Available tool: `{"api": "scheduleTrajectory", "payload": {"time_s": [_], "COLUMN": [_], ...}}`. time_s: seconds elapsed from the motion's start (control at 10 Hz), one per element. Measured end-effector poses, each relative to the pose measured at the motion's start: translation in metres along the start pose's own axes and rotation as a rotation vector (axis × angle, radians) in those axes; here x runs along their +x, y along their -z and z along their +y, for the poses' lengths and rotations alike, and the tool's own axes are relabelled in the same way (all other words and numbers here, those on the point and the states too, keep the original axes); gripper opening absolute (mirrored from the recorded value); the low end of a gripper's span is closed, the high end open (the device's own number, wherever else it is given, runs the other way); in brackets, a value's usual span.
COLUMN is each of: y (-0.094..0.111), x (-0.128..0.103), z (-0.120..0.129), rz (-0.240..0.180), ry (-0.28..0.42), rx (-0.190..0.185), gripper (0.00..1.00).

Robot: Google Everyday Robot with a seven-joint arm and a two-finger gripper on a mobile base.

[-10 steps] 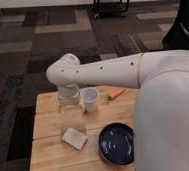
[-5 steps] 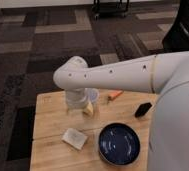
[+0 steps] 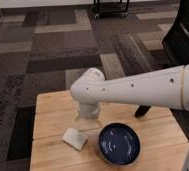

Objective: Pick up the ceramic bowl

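The ceramic bowl (image 3: pixel 119 144) is wide, shallow, glossy and dark navy. It sits on the wooden table (image 3: pixel 50 152) near the front right. My white arm reaches in from the right, and its wrist turns down over the middle of the table. The gripper (image 3: pixel 88 116) hangs below that wrist, just behind and to the left of the bowl. It is close to the bowl's far rim and largely hidden by the arm.
A white folded cloth or sponge (image 3: pixel 75 137) lies to the left of the bowl. A black object (image 3: pixel 142 111) shows under the forearm at the back right. A dark chair (image 3: pixel 185 35) stands on the patterned carpet beyond the table.
The arm has swung further over the table and lower, towards the bowl. It now hides the white cup and the orange item seen earlier. The bowl has not moved.
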Motion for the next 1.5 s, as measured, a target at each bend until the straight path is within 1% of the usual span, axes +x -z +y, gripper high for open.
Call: {"api": "scheduleTrajectory", "payload": {"time_s": [0.2,0.3,0.4,0.6,0.9,1.5], "y": [-0.019,-0.022,-0.029,-0.042,-0.053,-0.053], "x": [0.026,0.029,0.036,0.036,0.033,0.033], "z": [-0.030,-0.034,-0.045,-0.053,-0.064,-0.064], "rz": [0.030,0.033,0.046,0.054,0.052,0.052], "ry": [-0.054,-0.060,-0.073,-0.077,-0.105,-0.106], "rx": [0.024,0.026,0.039,0.054,0.066,0.065], "gripper": [0.65,0.65,0.65,0.65,0.65,0.64]}}
